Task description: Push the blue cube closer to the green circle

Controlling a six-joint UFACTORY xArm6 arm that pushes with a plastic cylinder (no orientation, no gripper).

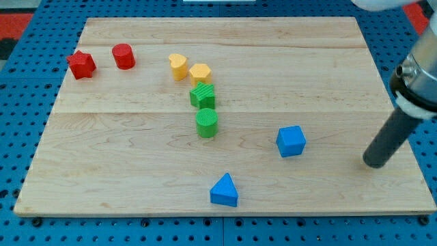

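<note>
We see a lab bench: a wooden board (225, 61) lies on a blue pegboard (27, 75) with regular holes, and small coloured blocks (206, 123) sit on the board.

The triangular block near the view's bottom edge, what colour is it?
Blue. The blue triangular block shows clearly in the camera view, its only view, below the blue cube.

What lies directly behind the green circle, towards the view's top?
Directly behind the green circle sits the green star-like block, close to it. Whether they touch cannot be told. Beyond that are two yellow blocks. Nothing covers them; my tip is far right.
</note>
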